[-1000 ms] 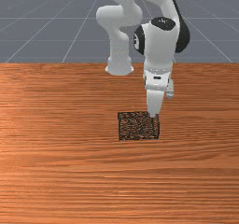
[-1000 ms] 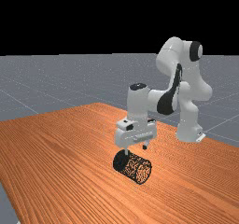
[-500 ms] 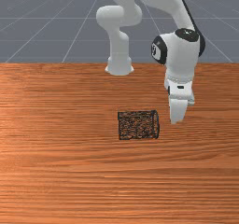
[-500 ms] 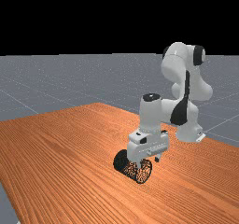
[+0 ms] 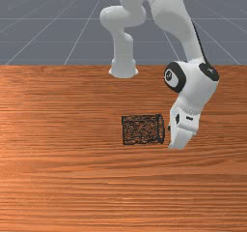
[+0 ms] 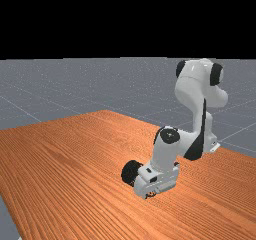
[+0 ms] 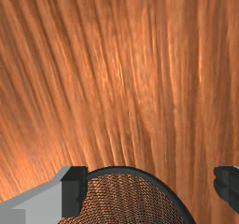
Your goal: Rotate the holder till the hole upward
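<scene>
On the table [image 5: 58, 187] lies the black mesh holder [image 5: 142, 130], sideways.

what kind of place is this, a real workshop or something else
Looks like a simulated robotics test scene, not a real workshop: a lone arm at a wood table, a mesh holder lying on it, and a plain grey gridded floor behind.
</scene>
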You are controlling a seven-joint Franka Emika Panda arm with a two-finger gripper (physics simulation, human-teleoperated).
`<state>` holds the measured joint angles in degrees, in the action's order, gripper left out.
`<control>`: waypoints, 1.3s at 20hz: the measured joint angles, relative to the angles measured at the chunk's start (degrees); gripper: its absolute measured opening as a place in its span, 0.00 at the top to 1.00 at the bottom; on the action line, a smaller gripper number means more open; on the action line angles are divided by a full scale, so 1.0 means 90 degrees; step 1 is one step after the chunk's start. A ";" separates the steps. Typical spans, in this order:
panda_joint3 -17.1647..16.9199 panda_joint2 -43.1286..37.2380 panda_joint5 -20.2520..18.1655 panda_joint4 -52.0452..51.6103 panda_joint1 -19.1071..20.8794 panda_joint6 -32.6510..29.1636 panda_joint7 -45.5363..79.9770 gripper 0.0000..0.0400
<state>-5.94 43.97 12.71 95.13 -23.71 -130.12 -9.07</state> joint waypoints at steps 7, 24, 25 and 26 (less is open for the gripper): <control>-0.0775 0.0680 0.0919 -0.0891 -0.1004 0.1414 0.0841 0.00; -0.1208 0.0442 0.1550 -0.0132 -0.1316 0.1131 0.1244 0.00; -0.1175 0.0311 0.1519 0.0074 -0.1232 0.0885 0.1185 0.00; -0.1176 0.0249 0.1521 0.0187 -0.1182 0.0759 0.1147 0.00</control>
<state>-16.52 46.21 26.40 96.82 -34.35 -123.28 1.25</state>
